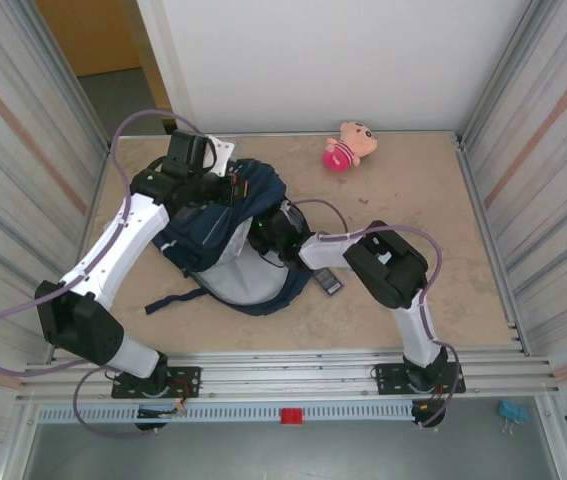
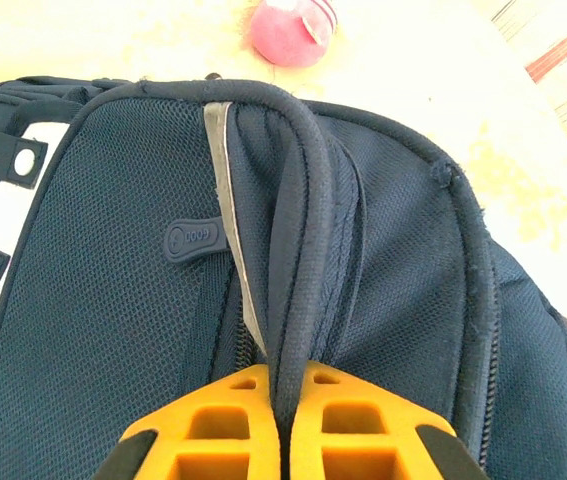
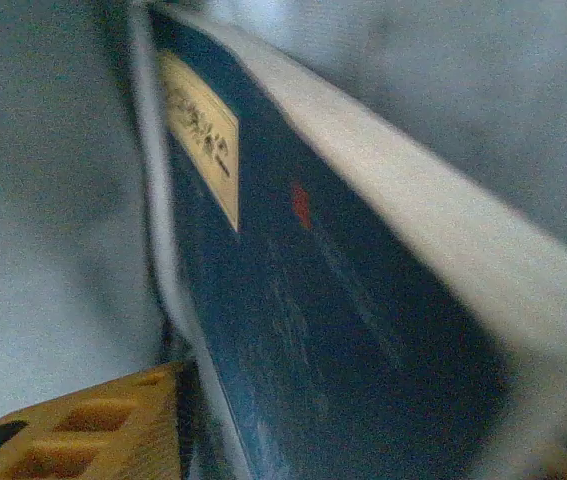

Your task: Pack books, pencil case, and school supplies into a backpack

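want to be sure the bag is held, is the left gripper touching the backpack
Touching. The left wrist view shows the left gripper shut on the backpack, its orange fingers pinching a padded navy edge between them.

Lab robot cell: ribbed panel walls [image 1: 13, 150], aluminium rail [image 1: 283, 365].

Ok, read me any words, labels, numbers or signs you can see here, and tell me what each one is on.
"GOOD", probably, upside down in small raised letters: dark navy rubber tab on the large dark navy fabric backpack.
Dark print, too blurred to read: pale yellow rectangular label on the thin dark navy booklet.
Small red mark, too blurred to read: same cover.
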### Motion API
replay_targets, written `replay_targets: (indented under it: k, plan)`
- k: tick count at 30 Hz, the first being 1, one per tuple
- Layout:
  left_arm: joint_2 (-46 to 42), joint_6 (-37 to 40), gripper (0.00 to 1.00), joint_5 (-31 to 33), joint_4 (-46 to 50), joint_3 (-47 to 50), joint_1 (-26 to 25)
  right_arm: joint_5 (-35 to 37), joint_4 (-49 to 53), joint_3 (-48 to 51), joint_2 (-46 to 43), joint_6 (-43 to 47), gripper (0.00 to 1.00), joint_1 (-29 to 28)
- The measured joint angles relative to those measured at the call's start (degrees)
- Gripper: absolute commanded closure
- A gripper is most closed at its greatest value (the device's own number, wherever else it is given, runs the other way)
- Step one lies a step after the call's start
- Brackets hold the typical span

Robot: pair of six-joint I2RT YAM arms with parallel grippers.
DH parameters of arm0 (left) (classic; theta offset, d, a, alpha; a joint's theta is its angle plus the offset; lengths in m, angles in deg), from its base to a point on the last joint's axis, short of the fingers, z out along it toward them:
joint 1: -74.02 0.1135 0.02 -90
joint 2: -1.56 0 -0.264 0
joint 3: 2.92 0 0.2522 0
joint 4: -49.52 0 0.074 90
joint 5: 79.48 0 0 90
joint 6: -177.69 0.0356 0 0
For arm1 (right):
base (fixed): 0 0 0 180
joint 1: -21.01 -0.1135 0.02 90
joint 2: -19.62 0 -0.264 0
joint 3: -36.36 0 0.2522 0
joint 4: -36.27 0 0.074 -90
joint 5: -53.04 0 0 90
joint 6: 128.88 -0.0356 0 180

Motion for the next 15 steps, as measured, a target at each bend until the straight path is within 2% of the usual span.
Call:
replay_targets:
  k: [4, 10, 15]
  plan:
    - [0.00, 0.24, 1.00, 0.00, -0.02, 0.02, 0.68, -1.42, 2.91, 5.18, -6.56, 1.27, 0.32, -0.57]
    - [-0.11, 2.23, 1.00, 0.04, 0.13, 0.17, 0.96, -4.07, 7.63, 16.65, -20.02, 4.98, 0.32, -1.46]
    - [-1.44, 5.14, 1.00, 0.04, -0.55, 2.99, 0.90, -4.94, 13.25, 21.29, -33.90, 10.45, 0.31, -0.92]
